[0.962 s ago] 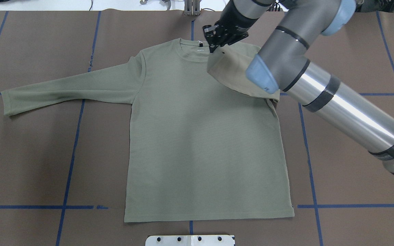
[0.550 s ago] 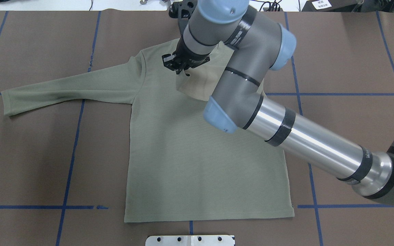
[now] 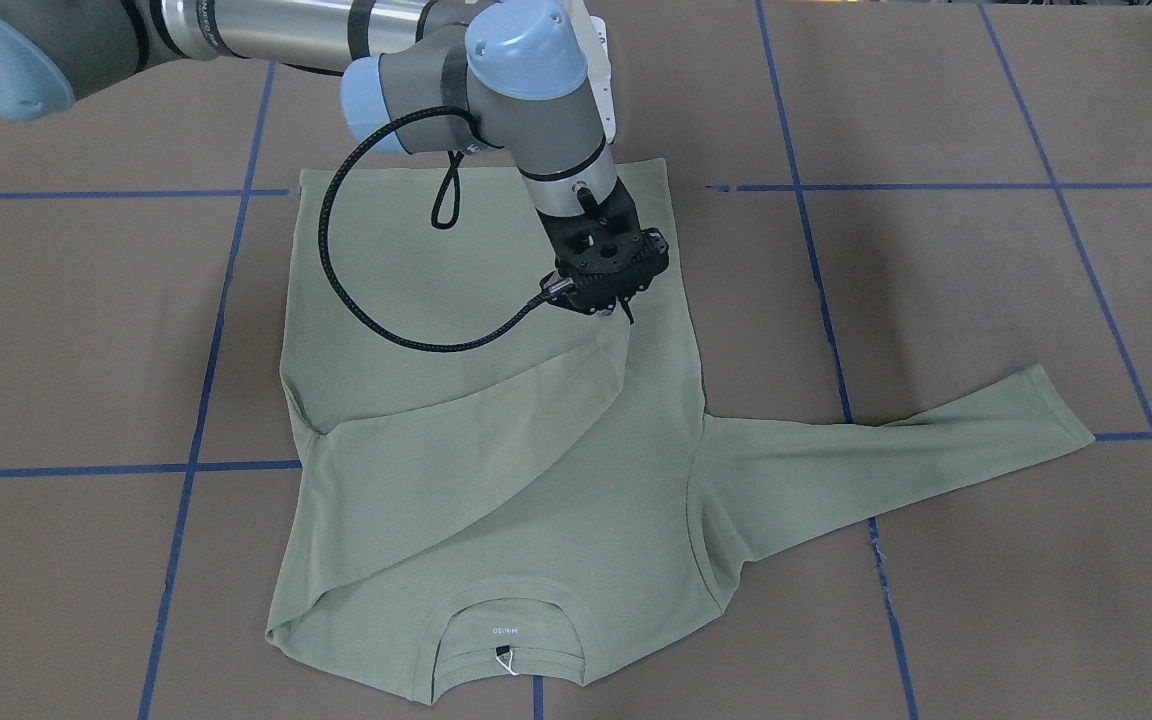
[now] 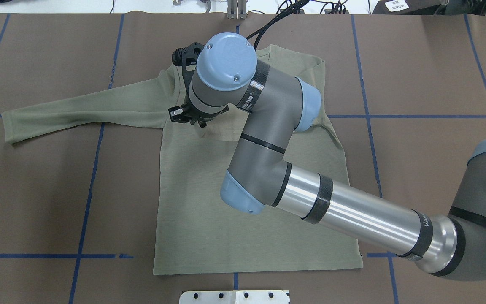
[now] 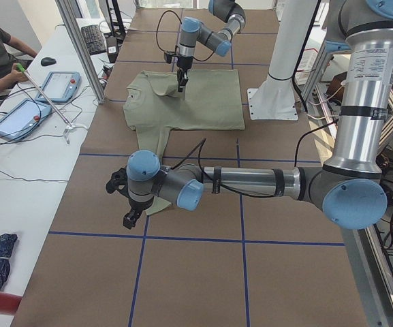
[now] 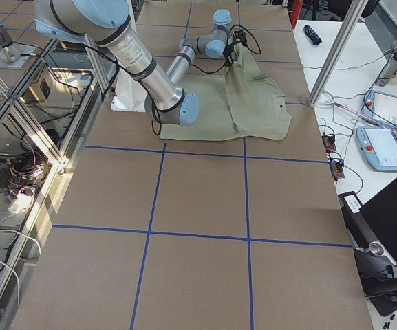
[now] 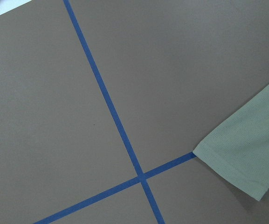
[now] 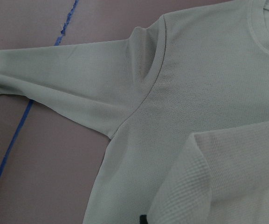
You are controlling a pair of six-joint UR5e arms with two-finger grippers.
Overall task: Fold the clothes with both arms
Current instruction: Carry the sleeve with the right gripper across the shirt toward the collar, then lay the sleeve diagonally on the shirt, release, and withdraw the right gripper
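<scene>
Inspecting the sage-green long-sleeved thin-knit shirt [image 4: 192, 219]: lying flat in the middle of the brown counter [image 4: 437, 63] marked with blue tape lines [image 4: 88, 202], collar at the far side, hem near the robot.

Noting the black two-finger right hand [image 3: 625, 310] pinching the cuff end of the folded sleeve [image 3: 476, 430], fingers pressed onto the fabric, and holding it well above the left part of the chest, close beside the left armpit seam. Seeing that sleeve draping diagonally over the upper body from the right shoulder.

Comparing with the earlier frames: a second ago, hovering at the right of the collar with the sleeve bunched beside the right shoulder; half a second ago, passing over the collar's left part; now standing nearer and further left, over the chest. Judging the sleeve as being swept across the body and the first sleeve fold as nearly laid, with release not yet made.

Finding the outstretched sleeve [image 4: 78, 109] lying unchanged toward the left, its cuff [image 7: 230, 170] resting flat just beside a tape crossing. Locating the left hand [image 5: 129, 219] hanging above the counter near that cuff; showing only in the side view, its fingers spread wide. Judging the second sleeve and the body folds as remaining.
</scene>
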